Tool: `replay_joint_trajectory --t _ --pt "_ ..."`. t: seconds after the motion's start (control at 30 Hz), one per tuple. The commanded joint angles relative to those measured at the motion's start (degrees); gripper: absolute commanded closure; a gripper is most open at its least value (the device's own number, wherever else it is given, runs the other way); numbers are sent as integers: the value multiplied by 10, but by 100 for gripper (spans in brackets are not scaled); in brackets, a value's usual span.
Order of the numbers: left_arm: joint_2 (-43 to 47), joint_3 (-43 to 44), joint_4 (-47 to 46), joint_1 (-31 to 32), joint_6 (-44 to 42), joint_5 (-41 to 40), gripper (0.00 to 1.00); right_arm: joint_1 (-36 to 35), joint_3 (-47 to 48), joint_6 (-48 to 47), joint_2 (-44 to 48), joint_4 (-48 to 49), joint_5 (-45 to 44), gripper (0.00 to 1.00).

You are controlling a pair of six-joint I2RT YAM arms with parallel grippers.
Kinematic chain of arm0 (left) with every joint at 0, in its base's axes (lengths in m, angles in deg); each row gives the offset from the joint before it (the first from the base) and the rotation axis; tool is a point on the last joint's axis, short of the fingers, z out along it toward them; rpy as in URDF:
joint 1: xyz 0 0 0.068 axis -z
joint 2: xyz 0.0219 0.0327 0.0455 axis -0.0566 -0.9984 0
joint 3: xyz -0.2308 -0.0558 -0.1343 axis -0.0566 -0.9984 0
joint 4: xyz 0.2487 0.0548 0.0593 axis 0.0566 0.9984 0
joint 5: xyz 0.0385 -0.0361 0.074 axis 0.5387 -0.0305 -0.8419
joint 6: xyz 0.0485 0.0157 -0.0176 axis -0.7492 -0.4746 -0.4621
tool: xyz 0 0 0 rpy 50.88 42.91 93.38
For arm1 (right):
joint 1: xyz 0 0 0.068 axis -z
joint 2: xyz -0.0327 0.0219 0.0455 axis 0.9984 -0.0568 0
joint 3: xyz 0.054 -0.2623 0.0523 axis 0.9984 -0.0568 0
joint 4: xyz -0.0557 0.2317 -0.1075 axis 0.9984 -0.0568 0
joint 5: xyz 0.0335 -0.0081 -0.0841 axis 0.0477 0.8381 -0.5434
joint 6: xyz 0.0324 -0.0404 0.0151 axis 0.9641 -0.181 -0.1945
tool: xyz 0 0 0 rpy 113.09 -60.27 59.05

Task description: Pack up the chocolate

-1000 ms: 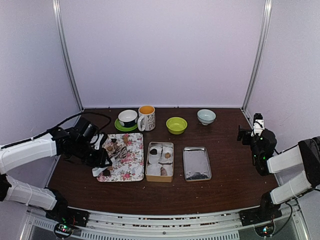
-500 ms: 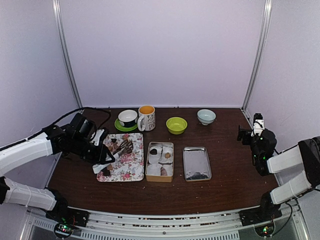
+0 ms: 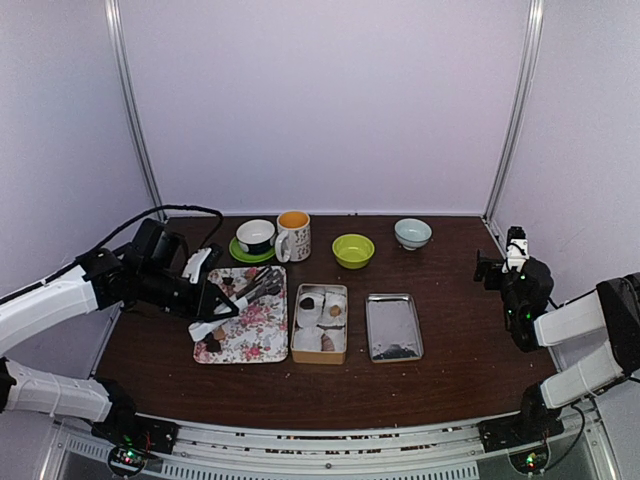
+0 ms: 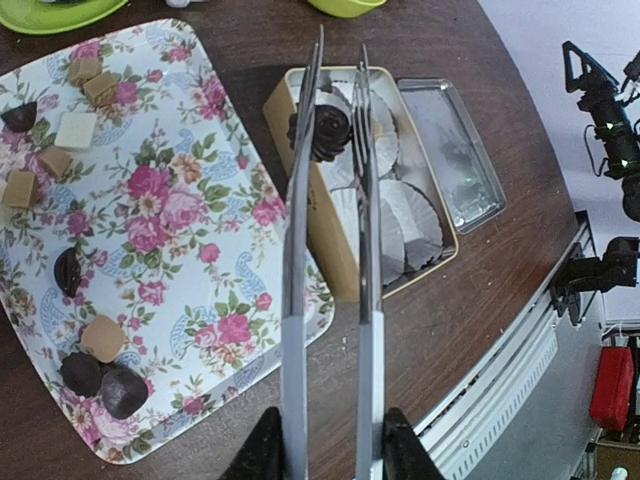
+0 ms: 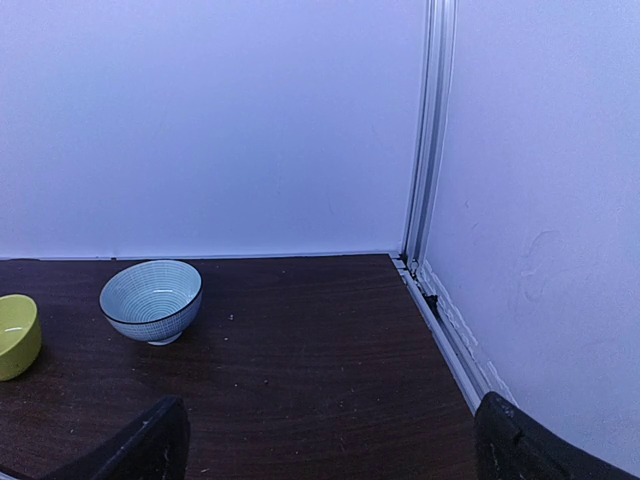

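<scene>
Several chocolate pieces lie on the flowered tray point(image 4: 190, 150): dark lumps point(image 4: 122, 392) at its near corner, a light brown one point(image 4: 102, 338), and tan blocks point(image 4: 100, 88) at the far end. My left gripper point(image 4: 330, 455) is shut on the silver tongs point(image 4: 296, 300), also seen from above point(image 3: 255, 287), with their arms apart. The tips are still over the tray, short of the tan tin point(image 4: 330, 240), where a dark ridged chocolate point(image 4: 330, 125) shows between them in a paper cup; I cannot tell whether they grip it. In the top view the left gripper point(image 3: 212, 300) is over the tray point(image 3: 250, 340). My right gripper point(image 5: 330, 440) is open and empty at the far right point(image 3: 503, 265).
The tin point(image 3: 297, 330) holds paper cups and a few chocolates. A silver lid point(image 3: 393, 327) lies right of it. At the back stand a cup on a green saucer point(image 3: 256, 236), a mug point(image 3: 293, 235), a green bowl point(image 3: 353, 250) and a pale blue bowl point(image 3: 412, 233).
My left gripper has lifted the tongs off the tray's left part and swung them right and back toward the tin. The right arm has not moved.
</scene>
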Motion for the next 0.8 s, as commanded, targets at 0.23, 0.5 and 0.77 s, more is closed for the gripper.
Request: replay_joint_trajectory --t 0.23,0.5,0.77 --pt "4 28 -83 62 -18 12 73 4 1 5 -3 8 -11 0" --pt "-35 43 -86 107 -37 10 73 3 2 5 -3 8 -11 0" --pt "-68 46 -83 112 -48 17 75 3 1 5 -3 8 -11 0"
